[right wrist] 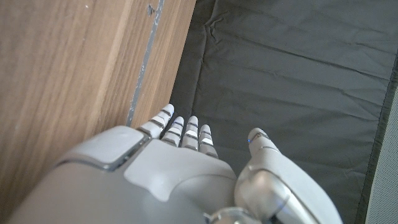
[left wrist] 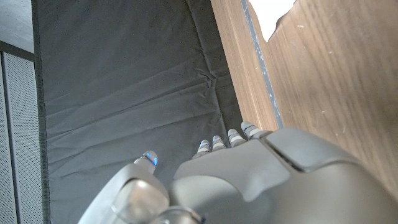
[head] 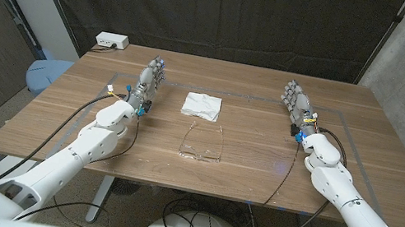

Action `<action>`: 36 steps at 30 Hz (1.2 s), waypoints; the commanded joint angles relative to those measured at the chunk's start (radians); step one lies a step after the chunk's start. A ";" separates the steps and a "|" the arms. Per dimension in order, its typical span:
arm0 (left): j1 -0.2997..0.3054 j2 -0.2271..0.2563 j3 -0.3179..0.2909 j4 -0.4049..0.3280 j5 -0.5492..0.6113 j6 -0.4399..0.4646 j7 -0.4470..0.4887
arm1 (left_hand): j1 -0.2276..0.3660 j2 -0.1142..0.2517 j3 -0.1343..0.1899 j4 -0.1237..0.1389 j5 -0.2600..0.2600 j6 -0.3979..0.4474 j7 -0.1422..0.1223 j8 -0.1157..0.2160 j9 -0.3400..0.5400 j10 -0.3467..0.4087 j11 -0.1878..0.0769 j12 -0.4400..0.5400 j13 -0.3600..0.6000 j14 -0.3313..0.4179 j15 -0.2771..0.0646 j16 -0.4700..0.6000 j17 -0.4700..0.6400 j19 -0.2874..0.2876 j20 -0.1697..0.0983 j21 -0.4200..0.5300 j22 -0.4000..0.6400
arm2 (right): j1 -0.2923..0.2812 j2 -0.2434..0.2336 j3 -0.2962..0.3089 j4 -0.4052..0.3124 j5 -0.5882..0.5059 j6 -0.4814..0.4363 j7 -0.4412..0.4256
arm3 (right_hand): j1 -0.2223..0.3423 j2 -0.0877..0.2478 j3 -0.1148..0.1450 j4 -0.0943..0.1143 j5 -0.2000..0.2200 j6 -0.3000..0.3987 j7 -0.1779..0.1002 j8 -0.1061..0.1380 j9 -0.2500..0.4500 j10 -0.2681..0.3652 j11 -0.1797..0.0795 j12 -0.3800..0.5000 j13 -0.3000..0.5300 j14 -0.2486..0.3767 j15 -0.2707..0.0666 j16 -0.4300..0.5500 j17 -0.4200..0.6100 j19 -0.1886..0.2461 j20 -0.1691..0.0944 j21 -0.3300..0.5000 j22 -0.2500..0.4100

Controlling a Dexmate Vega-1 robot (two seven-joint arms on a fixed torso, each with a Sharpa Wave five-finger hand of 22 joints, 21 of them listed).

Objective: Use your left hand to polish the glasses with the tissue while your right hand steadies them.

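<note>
Clear glasses (head: 203, 144) lie between both hands, well apart from their open, empty fingers (head: 157, 70).

Palm of left hand (left wrist: 261, 180) in foreground, fingers (left wrist: 231, 138) extended together with nothing held, thumb apart, wooden table (left wrist: 323, 81) alongside, corner of white tissue (left wrist: 268, 14) on it, dark creased curtain (left wrist: 124, 81) behind

Wooden surface (head: 246, 150) with a taped rectangle outline. White tissue (head: 202, 105) lies near the middle; clear glasses (head: 202, 144) lie just in front of it, apart. Hands stand at either side.
</note>
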 commanded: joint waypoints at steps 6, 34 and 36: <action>0.032 -0.197 -0.247 -0.009 0.238 0.110 -0.167 | -0.003 0.111 0.005 -0.001 0.004 -0.284 -0.005 0.007 0.001 -0.228 -0.003 0.006 0.002 -0.234 -0.028 0.006 0.001 -0.101 -0.024 0.005 0.003 | -0.072 0.043 0.087 -0.108 -0.130 -0.079 -0.028 | 0.030 0.000 0.009 -0.020 0.002 0.018 0.002 0.005 0.003 0.027 0.018 0.006 0.001 0.022 0.015 0.004 0.005 0.010 0.017 0.005 0.004; 0.030 -0.288 -0.366 -0.033 0.371 0.174 -0.317 | 0.006 0.105 -0.001 -0.008 0.003 -0.245 -0.008 0.017 0.001 -0.189 -0.001 0.022 0.002 -0.202 -0.022 0.016 -0.003 -0.068 -0.001 0.020 0.000 | -0.233 -0.140 0.048 -0.490 -0.488 -0.236 -0.185 | 0.067 0.002 0.007 -0.067 -0.001 0.117 -0.033 0.017 0.003 0.136 0.032 0.028 0.003 0.125 0.035 0.013 0.008 0.036 0.049 0.010 0.007; 0.029 -0.289 -0.367 -0.032 0.373 0.176 -0.326 | 0.006 0.104 -0.001 -0.008 0.003 -0.238 -0.009 0.019 0.001 -0.186 -0.001 0.022 0.002 -0.198 -0.021 0.017 -0.004 -0.065 0.000 0.021 -0.001 | -0.243 -0.155 0.043 -0.514 -0.515 -0.244 -0.198 | 0.070 0.004 0.007 -0.071 -0.001 0.123 -0.032 0.017 0.003 0.146 0.033 0.030 0.003 0.136 0.035 0.014 0.008 0.043 0.048 0.012 0.007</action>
